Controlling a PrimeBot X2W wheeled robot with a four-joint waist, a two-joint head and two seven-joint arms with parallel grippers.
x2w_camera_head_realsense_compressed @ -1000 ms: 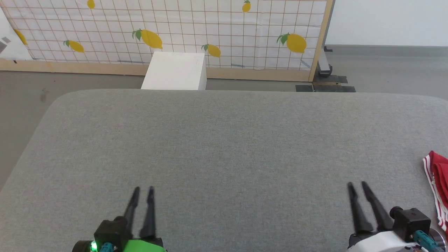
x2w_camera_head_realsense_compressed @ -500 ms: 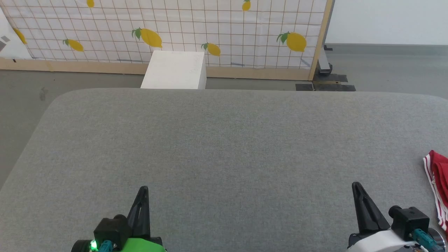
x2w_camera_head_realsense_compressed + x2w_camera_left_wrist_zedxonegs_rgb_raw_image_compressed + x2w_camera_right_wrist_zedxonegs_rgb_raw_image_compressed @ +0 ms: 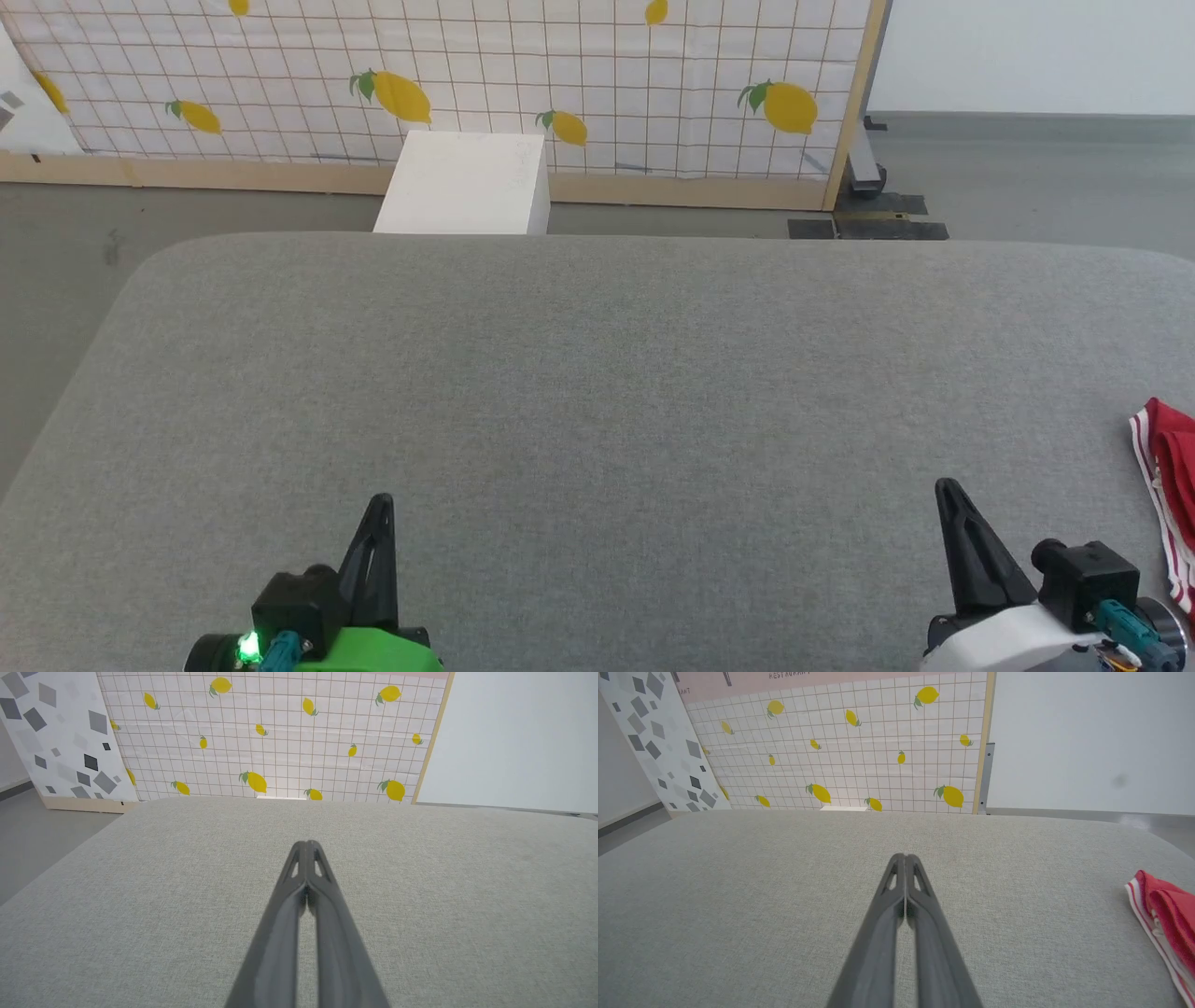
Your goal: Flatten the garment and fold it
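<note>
My left gripper [image 3: 380,511] sits low left over the grey fabric-covered worktop [image 3: 597,373], fingers pressed together, holding nothing; my right gripper [image 3: 948,495] is the same at low right

The red soft garment with red-white striped trim [image 3: 1165,485] lies bunched at the worktop's right edge, near my right gripper but apart from it; most of it runs out of frame, so I cannot tell how it is crumpled

Step in hand, as I judge it: fetch the garment to the middle for flattening

Notes for doing it well:
- part the right fingers before reaching; closed, they would only shove cloth off the edge
- come in low and pinch the striped trim, not the heap
- drag it to the bare centre, where my left can take another edge
</note>
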